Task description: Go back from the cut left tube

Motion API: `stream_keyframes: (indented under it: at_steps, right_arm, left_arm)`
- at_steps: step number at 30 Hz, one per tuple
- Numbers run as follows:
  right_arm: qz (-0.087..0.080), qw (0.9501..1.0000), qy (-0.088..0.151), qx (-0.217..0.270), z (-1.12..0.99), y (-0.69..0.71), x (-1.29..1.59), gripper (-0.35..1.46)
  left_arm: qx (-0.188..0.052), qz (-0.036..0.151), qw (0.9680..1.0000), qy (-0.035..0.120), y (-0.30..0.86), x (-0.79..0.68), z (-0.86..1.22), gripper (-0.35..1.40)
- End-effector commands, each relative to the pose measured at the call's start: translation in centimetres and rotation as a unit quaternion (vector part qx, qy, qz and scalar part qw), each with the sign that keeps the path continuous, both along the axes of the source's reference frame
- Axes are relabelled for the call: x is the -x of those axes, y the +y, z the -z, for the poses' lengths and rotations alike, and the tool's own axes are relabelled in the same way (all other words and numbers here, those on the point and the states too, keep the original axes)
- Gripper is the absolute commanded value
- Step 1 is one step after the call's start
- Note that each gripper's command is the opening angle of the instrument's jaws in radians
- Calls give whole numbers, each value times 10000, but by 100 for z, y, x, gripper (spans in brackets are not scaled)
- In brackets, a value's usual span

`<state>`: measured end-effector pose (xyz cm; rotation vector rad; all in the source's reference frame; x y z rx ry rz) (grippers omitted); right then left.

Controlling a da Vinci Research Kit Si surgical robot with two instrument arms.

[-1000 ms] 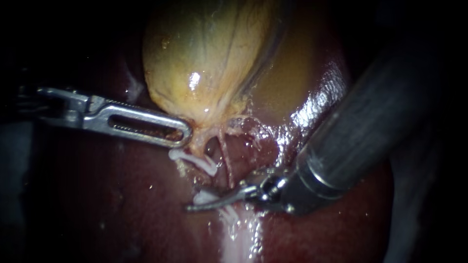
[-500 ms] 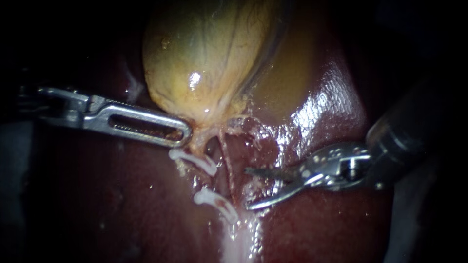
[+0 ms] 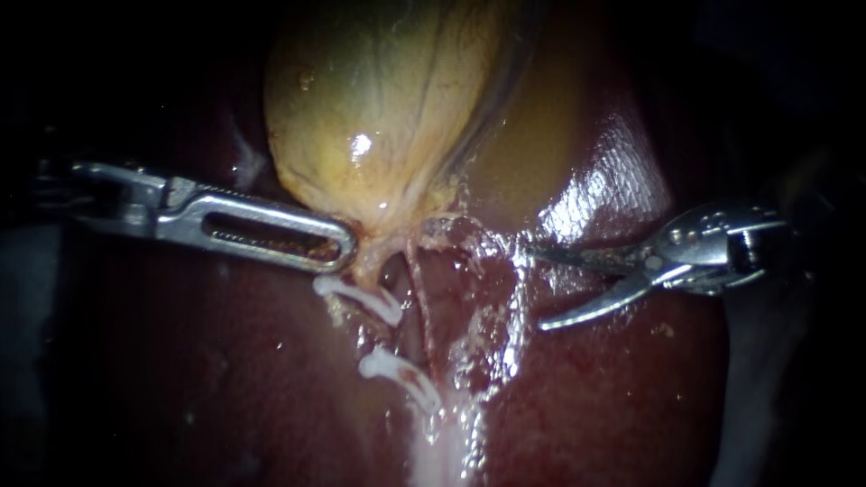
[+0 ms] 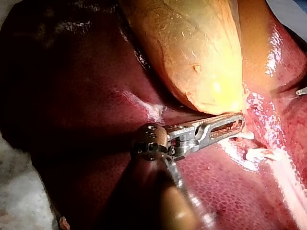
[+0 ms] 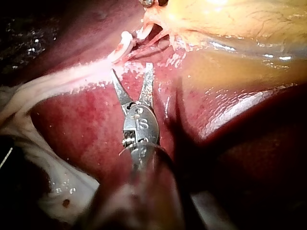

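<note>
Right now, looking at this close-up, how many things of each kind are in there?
Instruments: 2, the left instrument and the right instrument
White clips: 2, the upper clip and the lower clip
Gallbladder: 1
Liver: 1
Total: 6
</note>
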<state>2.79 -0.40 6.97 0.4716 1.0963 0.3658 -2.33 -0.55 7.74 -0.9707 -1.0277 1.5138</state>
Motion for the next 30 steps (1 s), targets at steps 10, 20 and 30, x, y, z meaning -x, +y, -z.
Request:
stream_keyframes:
  at_steps: [10, 20, 30]
  right_arm:
    - [8, 10000, 1, 5, 0, 0, 1, 143]
    - [8, 10000, 2, 5, 1, -1, 0, 143]
    - [8, 10000, 3, 8, 2, -2, -1, 143]
  left_arm:
    - [47, -41, 10000, 1, -9, 24, -28, -35]
    - [58, -104, 9999, 26, -10, 36, -48, -35]
    - [56, -106, 9999, 24, -10, 36, -47, -35]
